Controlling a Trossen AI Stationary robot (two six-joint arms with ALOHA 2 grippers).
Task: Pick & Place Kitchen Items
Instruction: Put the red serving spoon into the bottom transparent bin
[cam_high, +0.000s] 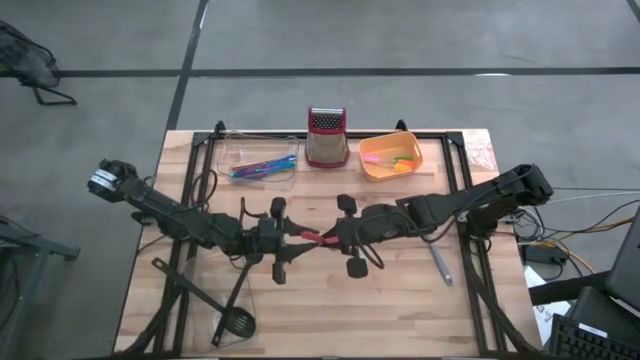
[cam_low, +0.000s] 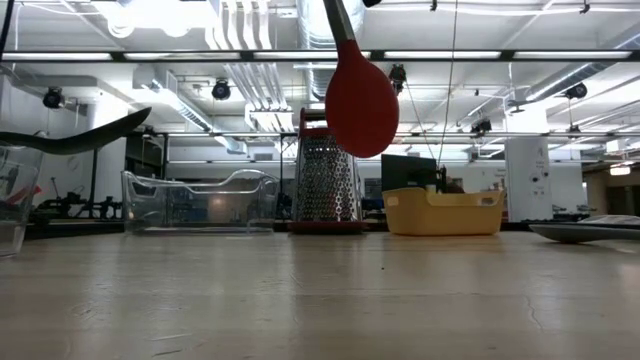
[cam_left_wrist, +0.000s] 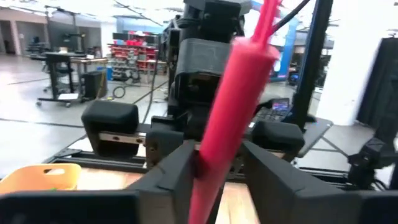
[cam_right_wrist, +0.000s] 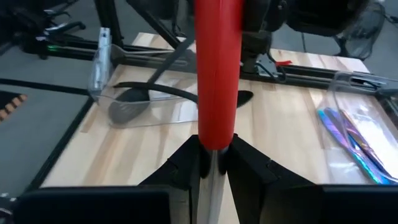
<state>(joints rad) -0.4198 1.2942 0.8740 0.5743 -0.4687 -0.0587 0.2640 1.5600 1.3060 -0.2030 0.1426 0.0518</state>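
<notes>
The red spoon (cam_high: 311, 238) is held up between my two grippers over the middle of the table. In the low view its red bowl (cam_low: 360, 100) hangs well above the tabletop, with its neck rising out of the picture. My left gripper (cam_high: 292, 240) is closing on the spoon, coming from the table's left. My right gripper (cam_high: 333, 238) is shut on it, coming from the right. A grey spatula (cam_high: 440, 262) lies flat on the table at the right. A black slotted spoon (cam_high: 235, 320) lies at the front left. My left gripper is closing on the spoon's thick red handle (cam_left_wrist: 216, 149) between its two fingers. The handle runs on past the fingers toward the other gripper. The spoon is lifted clear of the table. My right gripper pinches the spoon between its two fingers where the red handle ends and a thin grey shaft (cam_right_wrist: 211, 167) begins. The red handle (cam_right_wrist: 215, 74) runs on beyond the fingers toward the left gripper. The spoon is clear of the table.
At the far edge stand a clear tray (cam_high: 262, 160) with multicoloured cutlery, the steel grater with a red top (cam_high: 326, 138) and the orange tub (cam_high: 390, 157). Another clear tray (cam_right_wrist: 140, 99) with black utensils sits at the front left. Black frame bars run along both table sides.
</notes>
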